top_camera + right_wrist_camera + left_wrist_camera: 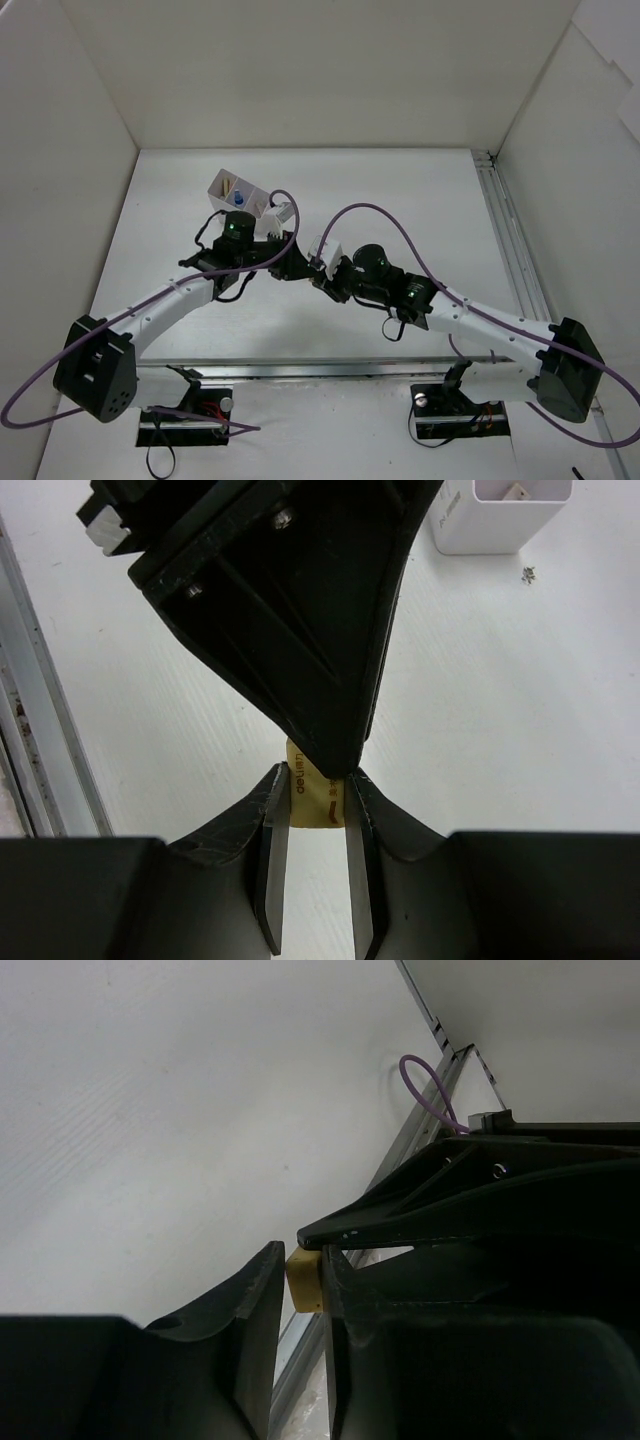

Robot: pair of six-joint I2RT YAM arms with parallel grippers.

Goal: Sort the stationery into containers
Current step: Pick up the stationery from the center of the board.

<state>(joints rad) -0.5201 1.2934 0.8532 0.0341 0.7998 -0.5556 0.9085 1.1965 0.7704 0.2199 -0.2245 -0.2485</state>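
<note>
top external view shows a white tabletop (400, 200) boxed in by white walls (300, 70), with a metal rail (510, 240) along its right edge. near the tabletop's middle, the tan eraser (315, 798) lies lengthwise along the right gripper (317, 773) fingers, one end past their tips. both that gripper and the left gripper (302, 1252) pinch it, jaws nearly closed.

Matt and dull-sheened surfaces
Tan eraser (312, 800) looked matt, rubbery; black fingers (268, 880) were smooth, dull-sheened plastic; table (500, 730) was matt white.
</note>
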